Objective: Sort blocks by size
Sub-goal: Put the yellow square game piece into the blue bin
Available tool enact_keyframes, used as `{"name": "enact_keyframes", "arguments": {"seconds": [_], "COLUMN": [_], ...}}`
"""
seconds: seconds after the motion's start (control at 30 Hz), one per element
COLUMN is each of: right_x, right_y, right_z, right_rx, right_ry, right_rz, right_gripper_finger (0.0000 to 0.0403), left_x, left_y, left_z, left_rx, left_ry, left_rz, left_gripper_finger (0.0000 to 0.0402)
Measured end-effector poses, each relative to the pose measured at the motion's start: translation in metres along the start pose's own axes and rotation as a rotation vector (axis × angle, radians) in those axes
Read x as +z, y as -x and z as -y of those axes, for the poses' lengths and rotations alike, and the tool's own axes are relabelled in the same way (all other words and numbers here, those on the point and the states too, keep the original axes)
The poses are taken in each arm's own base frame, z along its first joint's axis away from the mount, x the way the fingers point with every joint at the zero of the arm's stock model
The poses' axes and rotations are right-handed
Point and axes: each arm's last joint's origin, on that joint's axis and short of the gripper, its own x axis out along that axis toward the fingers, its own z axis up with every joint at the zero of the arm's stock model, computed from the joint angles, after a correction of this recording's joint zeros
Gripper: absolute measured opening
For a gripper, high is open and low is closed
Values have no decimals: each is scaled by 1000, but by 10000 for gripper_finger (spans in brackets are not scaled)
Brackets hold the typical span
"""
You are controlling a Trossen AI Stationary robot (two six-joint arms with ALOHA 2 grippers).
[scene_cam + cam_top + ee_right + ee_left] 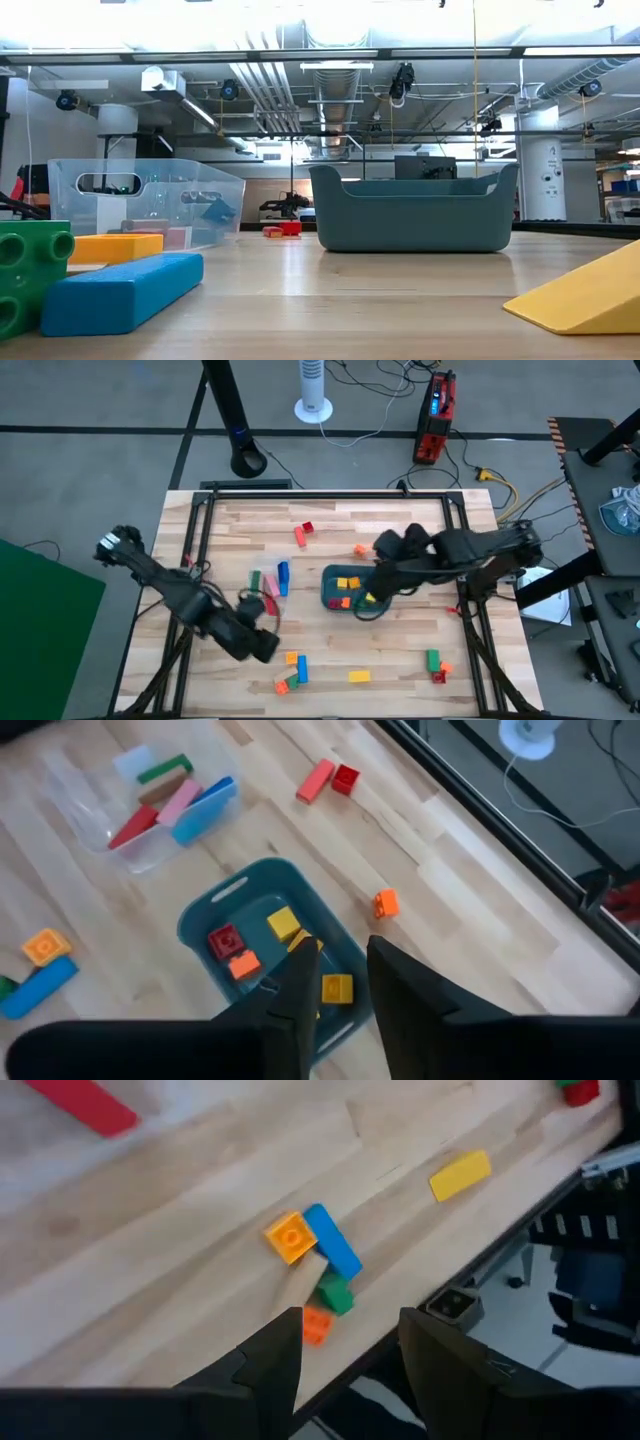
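On the wooden table (400, 660), blocks (292, 672) lie scattered; both pincers released.

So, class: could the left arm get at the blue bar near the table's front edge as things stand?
Probably yes: the left gripper hovers open near the blue bar, nothing between them, though cubes touch it.

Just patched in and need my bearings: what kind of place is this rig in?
Probably a robotics lab or workshop: exposed ceiling pipes, loose floor cables, a white tower fan, and a framed wooden table scattered with toy blocks.
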Motion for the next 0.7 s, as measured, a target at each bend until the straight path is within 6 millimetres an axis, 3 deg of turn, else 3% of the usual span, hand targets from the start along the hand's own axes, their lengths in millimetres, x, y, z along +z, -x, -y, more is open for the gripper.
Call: {"name": "enact_keyframes", "arguments": {"seconds": [0.2, 0.37, 0.7], "right_x": [-8, -18, -25], "right_y": [2, -3, -12], "right_z": [12, 17, 14], "right_rx": [35, 32, 34], "right_ry": [-22, -17, 2], "right_rz": [33, 24, -17], "right_gripper_finger": [64, 79, 134], "left_x": [-5, -8, -5], "left_y": [-59, -96, -138], "left_z": [16, 14, 11], "left_rx": [45, 151, 232], "left_ry": [81, 176, 235], "left_rz": [-13, -48, -22], "left_gripper_finger": [155, 155, 186]}}
